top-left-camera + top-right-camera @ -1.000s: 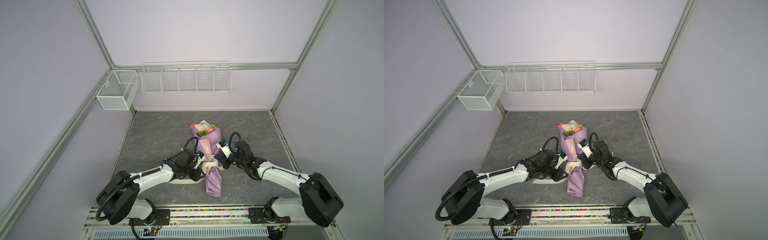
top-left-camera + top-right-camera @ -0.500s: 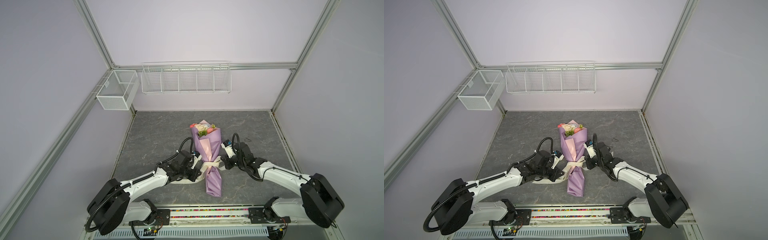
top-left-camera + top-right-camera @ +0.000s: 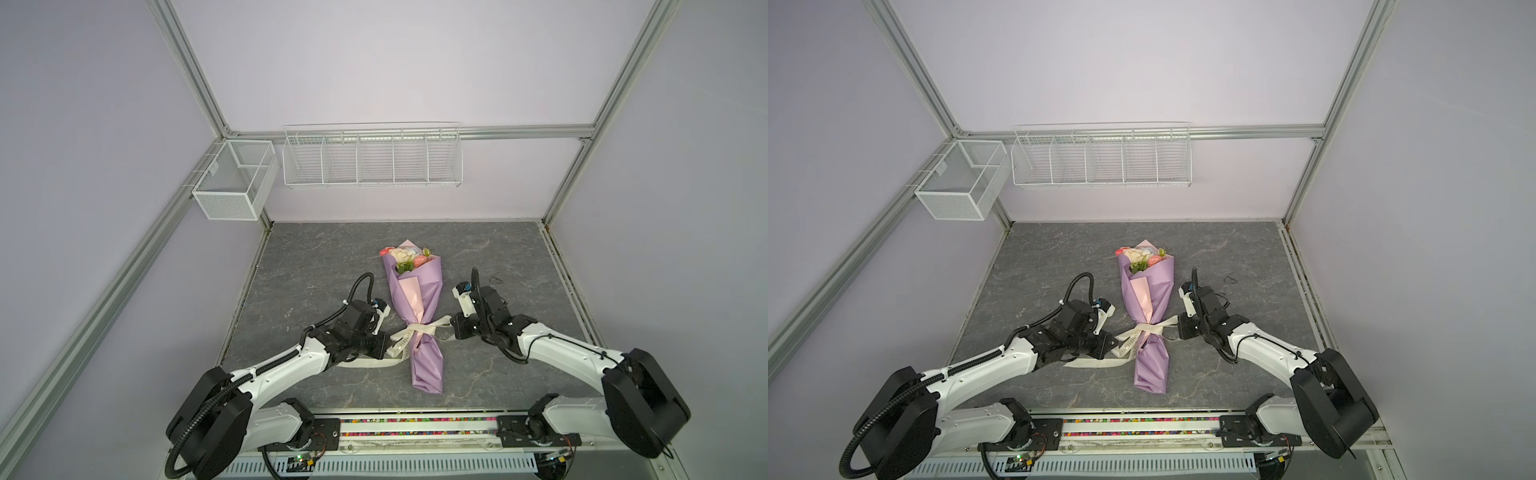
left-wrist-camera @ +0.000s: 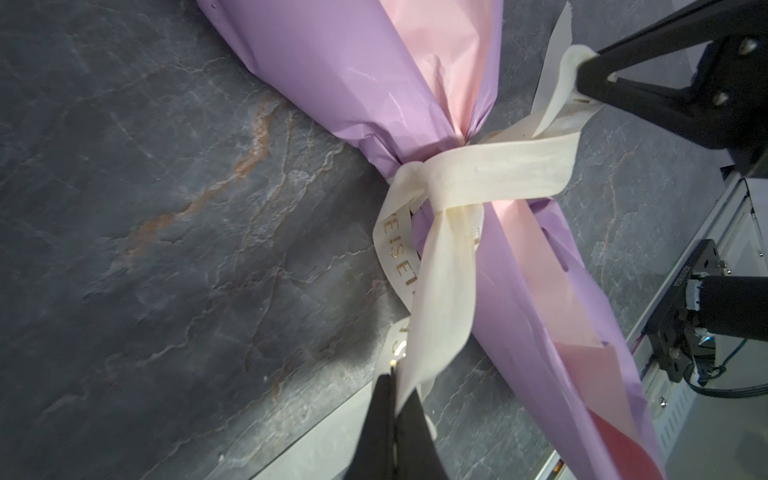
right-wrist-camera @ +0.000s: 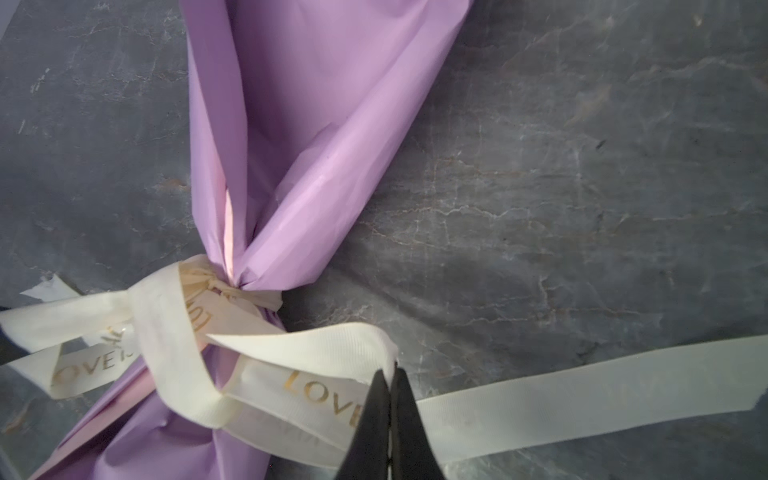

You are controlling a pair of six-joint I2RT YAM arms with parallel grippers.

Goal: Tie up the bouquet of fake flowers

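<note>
The bouquet of fake flowers (image 3: 405, 259) (image 3: 1142, 258) lies along the middle of the slate table, rolled in lilac and pink paper (image 4: 353, 70) (image 5: 311, 104). Only its pink, cream and green heads show at the far end. A cream lettered ribbon (image 3: 419, 330) (image 3: 1148, 330) (image 4: 498, 170) is knotted round the paper's narrow waist. My left gripper (image 3: 388, 347) (image 3: 1115, 347) (image 4: 397, 374) is shut on a ribbon strand left of the knot. On the opposite side my right gripper (image 3: 451, 330) (image 3: 1177, 328) (image 5: 390, 370) is shut on a ribbon loop.
Two white wire baskets (image 3: 235, 185) (image 3: 372, 160) hang on the back and left walls. A small dark loop (image 3: 494, 279) lies on the table behind the right arm. A loose ribbon tail (image 3: 365, 363) trails under the left arm. The arms' base rail (image 3: 415, 428) runs along the front edge.
Both grippers have drawn outward from the bouquet, left to the left and right to the right, pulling the ribbon tighter round the waist. The left jaws have closed on the ribbon.
</note>
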